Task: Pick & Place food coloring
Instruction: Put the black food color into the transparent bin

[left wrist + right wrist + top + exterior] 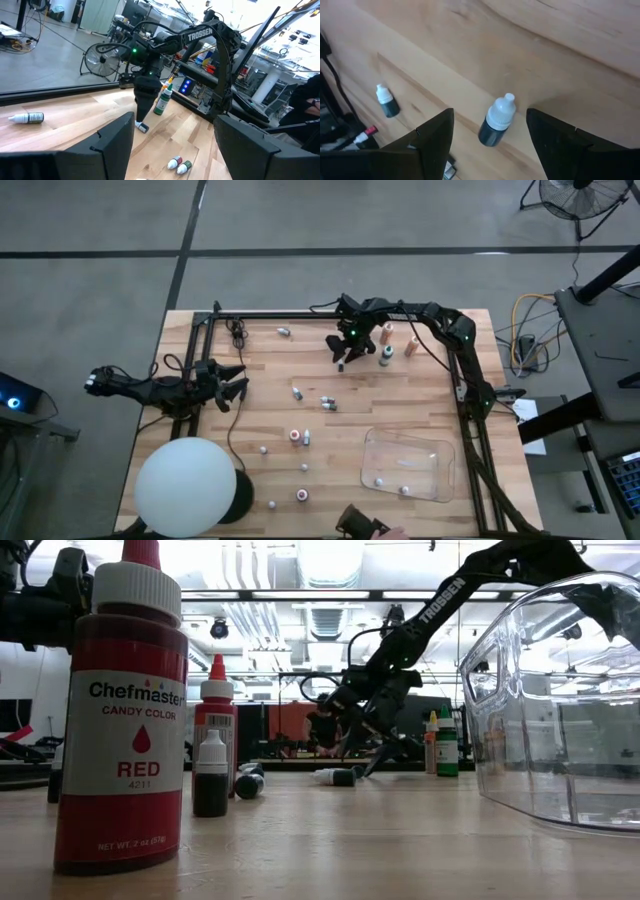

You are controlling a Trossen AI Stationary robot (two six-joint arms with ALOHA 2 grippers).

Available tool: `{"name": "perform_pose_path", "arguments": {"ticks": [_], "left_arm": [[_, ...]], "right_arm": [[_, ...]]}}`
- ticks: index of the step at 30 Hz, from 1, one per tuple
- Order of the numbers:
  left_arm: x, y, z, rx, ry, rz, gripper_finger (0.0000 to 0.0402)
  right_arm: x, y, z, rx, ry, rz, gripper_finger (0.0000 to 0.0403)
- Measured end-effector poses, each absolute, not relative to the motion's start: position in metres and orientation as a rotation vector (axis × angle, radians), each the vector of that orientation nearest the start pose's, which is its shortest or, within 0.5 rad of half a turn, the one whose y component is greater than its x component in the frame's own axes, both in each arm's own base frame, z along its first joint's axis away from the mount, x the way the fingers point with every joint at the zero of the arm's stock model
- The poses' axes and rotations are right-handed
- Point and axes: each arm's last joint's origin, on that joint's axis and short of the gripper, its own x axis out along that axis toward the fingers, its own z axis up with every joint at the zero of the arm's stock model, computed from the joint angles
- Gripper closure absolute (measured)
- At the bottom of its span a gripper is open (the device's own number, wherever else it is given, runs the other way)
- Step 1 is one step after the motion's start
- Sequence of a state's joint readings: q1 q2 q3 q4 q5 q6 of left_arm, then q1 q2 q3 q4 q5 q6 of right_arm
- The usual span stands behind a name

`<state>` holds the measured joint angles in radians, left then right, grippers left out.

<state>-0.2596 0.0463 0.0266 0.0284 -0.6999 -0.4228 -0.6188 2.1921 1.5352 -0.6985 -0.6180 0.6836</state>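
From above, my right gripper [341, 360] hangs over a small bottle [349, 366] lying on the table [400, 405]. Right wrist cam: bottle [496, 121] between my open, empty jaws, cap pointing away. Left gripper [232, 383] parked open, well apart.

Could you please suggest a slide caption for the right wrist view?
Right tool open above a small dark, white-capped food coloring bottle lying on the wooden table; a second bottle lies nearby.
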Motion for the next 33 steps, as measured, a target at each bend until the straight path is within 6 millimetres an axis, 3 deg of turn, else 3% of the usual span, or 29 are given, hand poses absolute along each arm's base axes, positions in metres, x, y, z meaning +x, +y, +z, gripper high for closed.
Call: {"name": "perform_pose_path", "arguments": {"ticks": [12,33], "left_arm": [[0.0940,-0.0057,0.1717,-0.420,-0.101,0.432,0.0157],[0.0940,-0.0057,0.1717,-0.420,-0.101,0.432,0.0157]], "right_arm": [[0.3567,-0.2312,0.1260,1.443,1.101,-0.491,0.0156],[0.3613,-0.2288,0.1258,1.439,1.082,-0.481,0.0156]]}}
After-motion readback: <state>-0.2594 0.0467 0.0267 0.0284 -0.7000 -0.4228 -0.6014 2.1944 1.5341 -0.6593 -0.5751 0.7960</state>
